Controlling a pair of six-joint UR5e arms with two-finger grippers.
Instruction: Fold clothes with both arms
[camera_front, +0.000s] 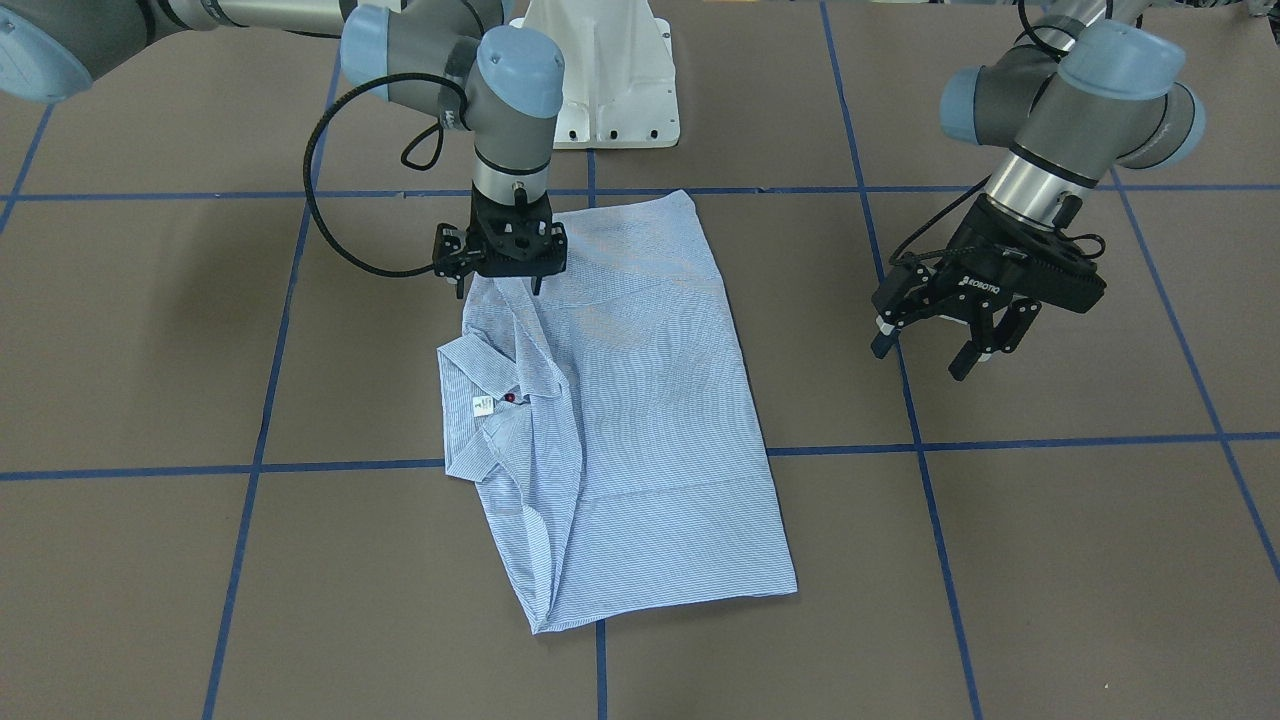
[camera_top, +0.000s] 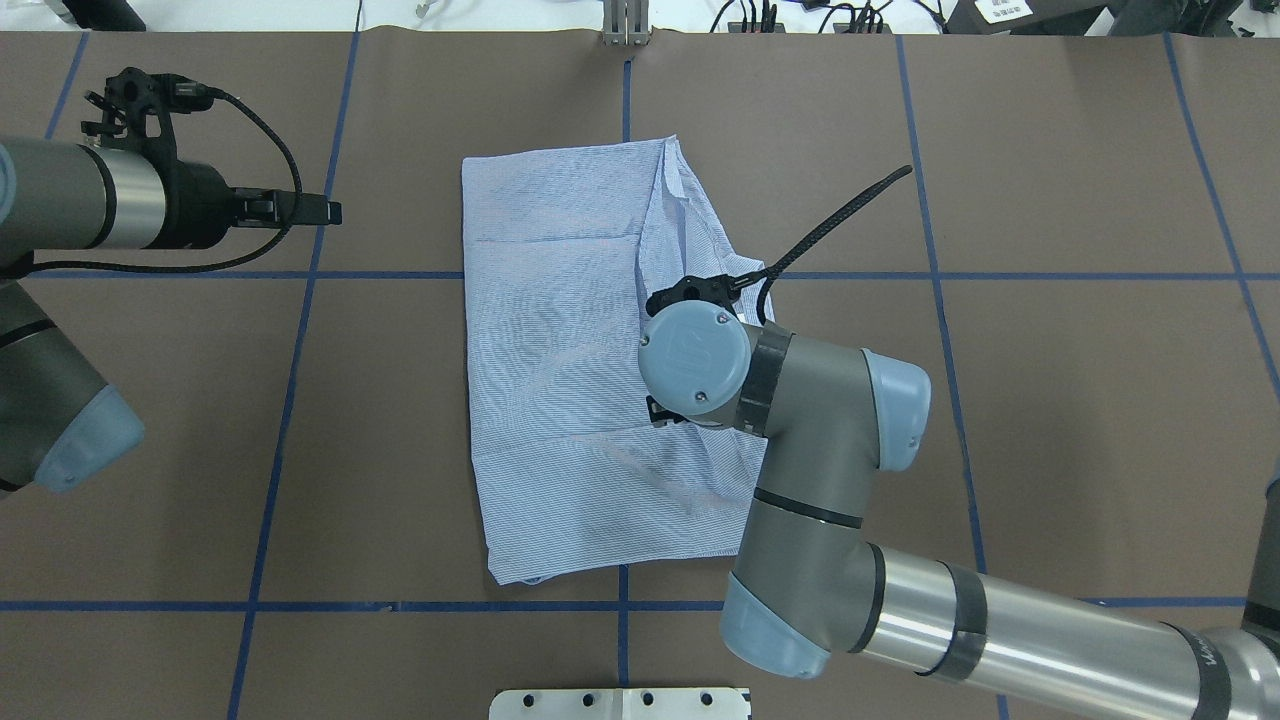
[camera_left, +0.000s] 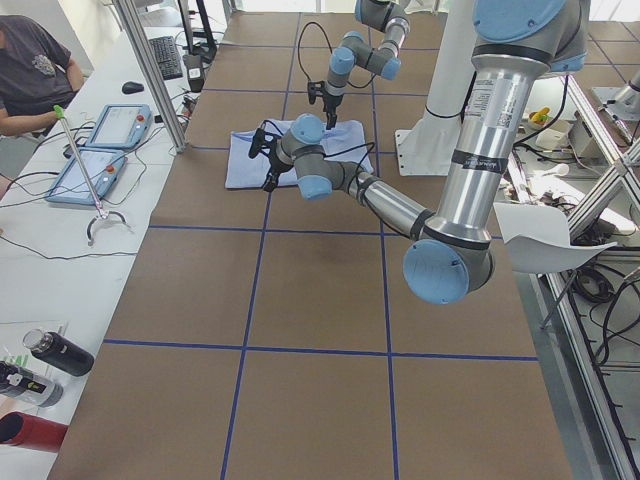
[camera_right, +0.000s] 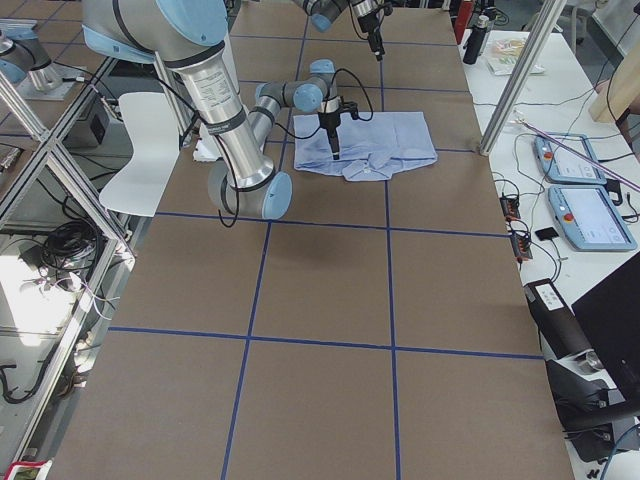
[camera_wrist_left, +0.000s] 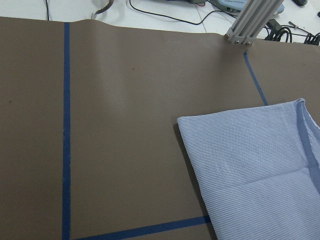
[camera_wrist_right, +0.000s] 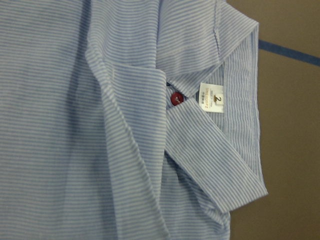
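I see the shirt (camera_front: 640, 400) lying folded flat on the table (camera_front: 1050, 560), with its white label (camera_front: 481, 404) at its 9 o'clock edge in the front-facing view. The right gripper (camera_front: 505, 275) hangs low over its 11 o'clock corner, and its jaws are open. The left gripper (camera_front: 925, 355) hovers at 3 o'clock, off the cloth, jaws spread.

Counted are one light blue, finely striped button-up shirt (camera_front: 640, 400), one white neck label (camera_front: 481, 404), one dark red button (camera_front: 509, 398), two grey metal arms (left arm (camera_front: 1060, 130), right arm (camera_front: 510, 130)), two black grippers (left gripper (camera_front: 925, 355), right gripper (camera_front: 498, 288)).
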